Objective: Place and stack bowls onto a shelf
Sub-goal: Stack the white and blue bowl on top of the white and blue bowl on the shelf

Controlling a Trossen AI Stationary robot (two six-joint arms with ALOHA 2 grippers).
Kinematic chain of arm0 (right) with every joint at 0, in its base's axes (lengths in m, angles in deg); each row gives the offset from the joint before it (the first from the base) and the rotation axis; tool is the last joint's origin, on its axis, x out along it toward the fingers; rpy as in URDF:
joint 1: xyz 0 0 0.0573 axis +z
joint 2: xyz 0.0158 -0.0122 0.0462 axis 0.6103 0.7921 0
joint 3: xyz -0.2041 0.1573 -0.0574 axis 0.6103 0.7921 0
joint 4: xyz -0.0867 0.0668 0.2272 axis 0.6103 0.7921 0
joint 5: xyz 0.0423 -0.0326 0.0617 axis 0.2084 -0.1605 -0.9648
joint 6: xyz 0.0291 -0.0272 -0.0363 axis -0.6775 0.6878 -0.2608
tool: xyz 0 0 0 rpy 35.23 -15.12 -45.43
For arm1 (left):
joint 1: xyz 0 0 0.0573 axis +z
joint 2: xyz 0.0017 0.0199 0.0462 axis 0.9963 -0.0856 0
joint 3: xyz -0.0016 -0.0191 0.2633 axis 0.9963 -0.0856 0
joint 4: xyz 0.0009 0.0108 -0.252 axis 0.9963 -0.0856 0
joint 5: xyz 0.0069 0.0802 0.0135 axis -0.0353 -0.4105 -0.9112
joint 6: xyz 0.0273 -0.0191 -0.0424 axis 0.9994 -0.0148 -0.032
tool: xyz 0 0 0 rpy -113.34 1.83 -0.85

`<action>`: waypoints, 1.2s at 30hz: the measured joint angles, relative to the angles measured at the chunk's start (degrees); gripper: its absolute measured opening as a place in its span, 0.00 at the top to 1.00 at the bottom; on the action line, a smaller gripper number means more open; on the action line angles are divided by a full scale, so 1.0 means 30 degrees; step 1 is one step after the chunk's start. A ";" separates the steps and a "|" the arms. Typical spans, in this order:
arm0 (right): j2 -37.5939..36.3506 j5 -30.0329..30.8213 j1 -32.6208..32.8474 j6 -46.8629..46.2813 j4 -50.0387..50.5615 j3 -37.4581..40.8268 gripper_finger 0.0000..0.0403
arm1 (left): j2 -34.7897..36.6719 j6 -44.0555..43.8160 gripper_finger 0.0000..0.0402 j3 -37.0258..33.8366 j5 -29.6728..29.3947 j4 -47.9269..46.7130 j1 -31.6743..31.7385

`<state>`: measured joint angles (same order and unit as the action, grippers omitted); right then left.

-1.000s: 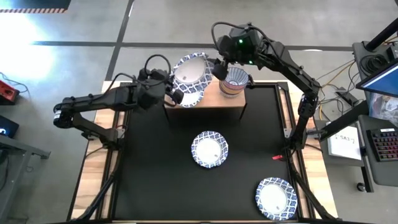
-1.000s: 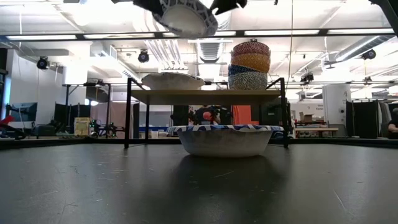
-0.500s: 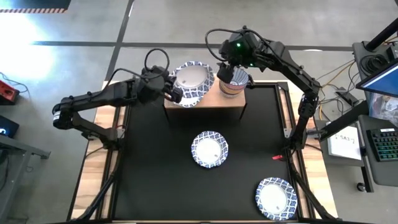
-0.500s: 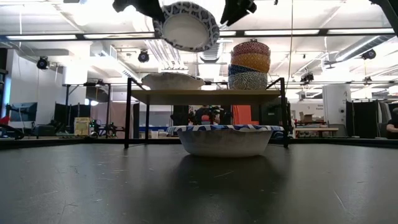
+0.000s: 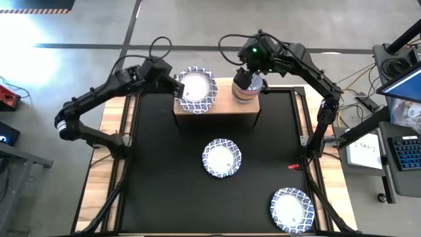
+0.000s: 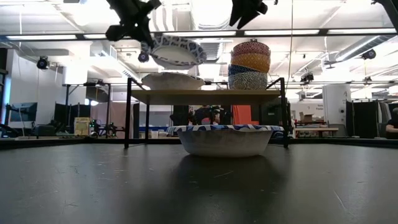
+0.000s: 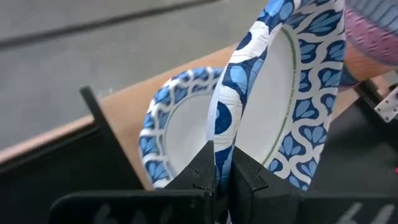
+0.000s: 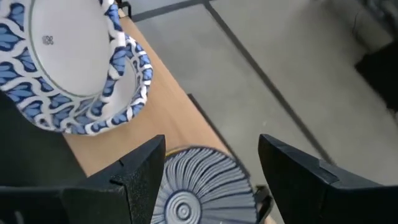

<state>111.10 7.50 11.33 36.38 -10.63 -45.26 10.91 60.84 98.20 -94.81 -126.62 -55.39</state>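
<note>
Left hand [image 7: 216,180] pinching patterned bowl's [image 5: 196,89] rim above shelf [image 5: 223,108] bowl [image 7: 171,127]; right hand [image 8: 211,165] spread.

Overhead, table-level, two wrist views.

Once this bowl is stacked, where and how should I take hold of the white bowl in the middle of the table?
Probably by its rim. The middle bowl sits upright and open-side up on the black tabletop, apart from the corner bowl. Bring an end effector down from above, one finger inside and one outside the patterned rim, as the left end effector pinches the held bowl.
</note>
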 joint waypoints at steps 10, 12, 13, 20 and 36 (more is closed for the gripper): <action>-0.0378 -0.1666 0.0071 -0.2216 0.1927 -0.0007 0.39 | -0.1379 0.0381 1.00 0.0000 0.2211 -0.0185 0.1902; -0.0399 -0.1652 0.0172 -0.2221 0.2259 -0.0007 0.39 | -0.1700 0.0705 1.00 0.0000 0.2565 -0.0174 0.1934; -0.0401 -0.1661 0.0182 -0.2256 0.2450 -0.0007 0.39 | -0.1849 0.0842 1.00 0.0000 0.2816 -0.0174 0.1937; -0.0401 -0.1654 0.0270 -0.2570 0.3114 -0.0007 0.39 | -0.2285 0.1412 0.98 0.0000 0.2932 -0.0176 0.2404; -0.0401 -0.1652 0.0262 -0.2505 0.3076 -0.0007 0.39 | -0.2226 0.1889 0.64 0.0000 0.7808 0.0125 0.3858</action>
<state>109.89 2.55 12.12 28.86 -1.40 -45.28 4.23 66.51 98.20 -71.39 -126.25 -43.81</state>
